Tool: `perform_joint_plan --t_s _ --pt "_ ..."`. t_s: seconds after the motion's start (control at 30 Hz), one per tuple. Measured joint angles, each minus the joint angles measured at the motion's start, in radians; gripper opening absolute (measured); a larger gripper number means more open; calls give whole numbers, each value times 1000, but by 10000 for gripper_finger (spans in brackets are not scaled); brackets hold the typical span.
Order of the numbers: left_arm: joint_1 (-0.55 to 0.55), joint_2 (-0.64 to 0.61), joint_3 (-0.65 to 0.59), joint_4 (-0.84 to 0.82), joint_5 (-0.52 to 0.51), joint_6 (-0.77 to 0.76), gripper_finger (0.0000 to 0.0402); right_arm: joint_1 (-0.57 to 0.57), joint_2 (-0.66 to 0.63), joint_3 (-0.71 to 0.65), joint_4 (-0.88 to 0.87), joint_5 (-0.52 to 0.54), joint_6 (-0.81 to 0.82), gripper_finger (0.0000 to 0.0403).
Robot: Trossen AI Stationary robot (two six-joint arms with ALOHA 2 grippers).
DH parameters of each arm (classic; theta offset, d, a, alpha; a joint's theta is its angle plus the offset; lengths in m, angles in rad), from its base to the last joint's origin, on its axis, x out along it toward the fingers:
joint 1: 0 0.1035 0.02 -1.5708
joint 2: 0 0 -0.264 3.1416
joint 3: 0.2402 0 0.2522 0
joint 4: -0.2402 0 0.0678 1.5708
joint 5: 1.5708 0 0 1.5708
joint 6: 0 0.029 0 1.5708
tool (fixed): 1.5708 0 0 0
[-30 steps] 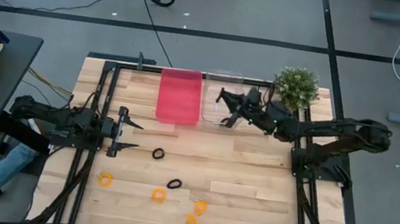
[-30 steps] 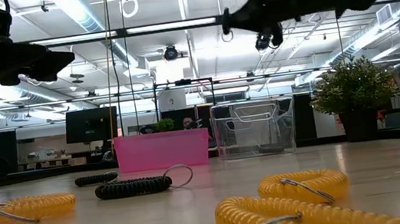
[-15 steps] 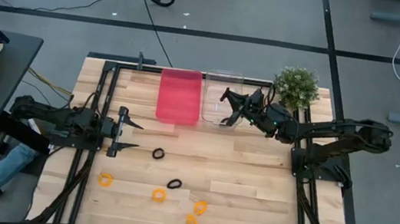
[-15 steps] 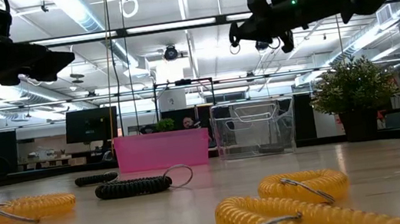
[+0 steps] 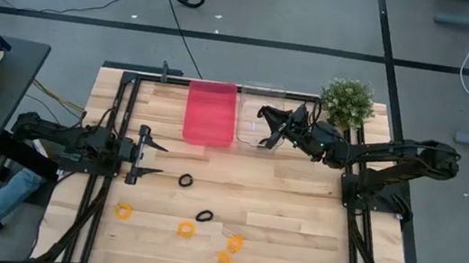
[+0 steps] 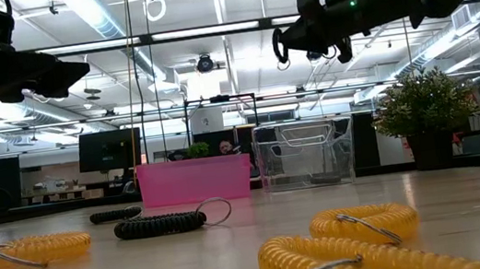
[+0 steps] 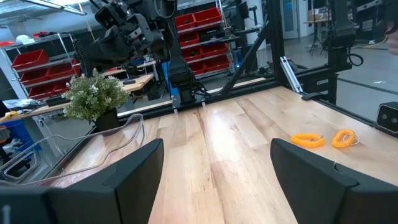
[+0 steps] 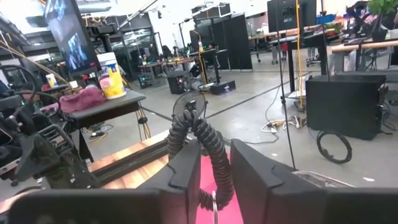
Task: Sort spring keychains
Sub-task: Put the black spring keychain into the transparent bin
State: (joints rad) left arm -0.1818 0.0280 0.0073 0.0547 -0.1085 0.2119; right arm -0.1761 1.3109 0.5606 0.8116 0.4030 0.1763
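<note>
My right gripper (image 5: 265, 120) hovers over the clear bin (image 5: 254, 93) at the table's far side, starting to open on a black spring keychain (image 8: 200, 144). In the low view that keychain's loop (image 6: 281, 48) shows beside the raised gripper. My left gripper (image 5: 153, 158) is open and waits level above the table's left side. Two black keychains (image 5: 185, 180) (image 5: 204, 216) lie flat mid-table. Several orange ones (image 5: 122, 211) (image 5: 186, 229) (image 5: 234, 243) lie nearer the near edge. The pink bin (image 5: 211, 112) stands left of the clear bin. Something dark (image 6: 325, 179) lies in the clear bin. My right gripper still has the black spring keychain between its two fingers (image 8: 186, 171), on the coil's lower stretch (image 8: 219, 177). The coil bends into a loop that sticks out past the fingertips. Its metal ring (image 8: 213, 202) shows back between the fingers. The keychain is lifted clear, high above the clear bin.
A potted plant (image 5: 347, 101) stands at the far right corner, close to my right arm. Black frame rails (image 5: 120, 107) run along the table's left and right sides. Bare wood (image 5: 298, 203) lies between the bins and the keychains.
My right gripper has turned and tipped a little above the clear bin, keeping the black keychain, whose loop now shows beside the gripper in the low view. It has kept almost still for the last half second.
</note>
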Motion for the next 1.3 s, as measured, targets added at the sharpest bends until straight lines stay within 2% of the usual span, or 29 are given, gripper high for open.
perform_joint_plan --t_s 0.17,0.3,0.83,1.07,1.17,1.3 --pt "0 0 0 0 0 0 298 0 0 0 -17 0 41 103" --pt "0 0 0 0 0 0 298 0 0 0 -20 0 50 127" --pt "0 0 0 0 0 0 298 0 0 0 -30 1 51 279" --pt "0 0 0 0 0 0 298 0 0 0 -117 69 52 330" --pt "0 0 0 0 0 0 298 -1 1 0 -235 146 111 336" --pt "0 0 0 0 0 0 298 -7 1 -1 -207 192 94 334"
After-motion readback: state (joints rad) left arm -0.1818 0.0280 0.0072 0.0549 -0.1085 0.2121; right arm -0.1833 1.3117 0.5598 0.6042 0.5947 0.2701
